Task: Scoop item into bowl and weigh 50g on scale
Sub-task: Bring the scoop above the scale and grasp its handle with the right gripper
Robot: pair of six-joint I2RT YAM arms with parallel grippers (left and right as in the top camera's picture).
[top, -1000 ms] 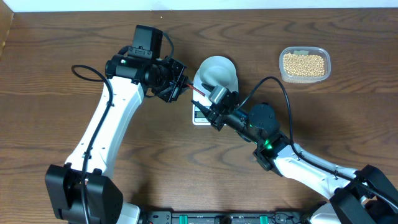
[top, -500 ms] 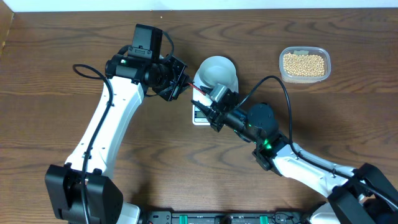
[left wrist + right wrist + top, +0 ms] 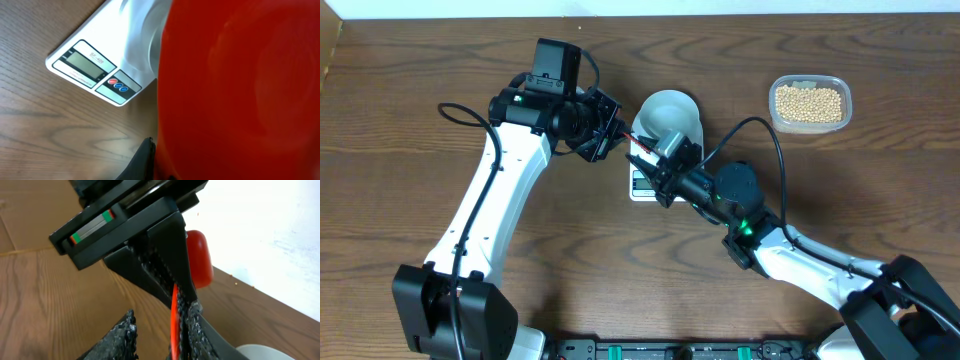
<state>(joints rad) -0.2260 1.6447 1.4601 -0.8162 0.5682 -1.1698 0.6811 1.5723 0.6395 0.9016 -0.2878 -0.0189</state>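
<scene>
**One scoop, two hands at the scale**

One red scoop (image 3: 196, 265) sits clamped in the left hand (image 3: 610, 137), beside the single pale bowl (image 3: 670, 112). The bowl stands on the one white scale (image 3: 85, 62), which shows one grey display, one red button and two blue ones.

The right hand (image 3: 655, 178) is over the display end of the scale. In its wrist view the two fingers (image 3: 125, 335) stand narrowly apart. A thin red edge of the scoop lies between them, touching one finger and clear of the other.

The many tan beans (image 3: 808, 103) all lie in one clear tub (image 3: 809, 79) on the bench (image 3: 400, 150), well apart from the bowl.
</scene>
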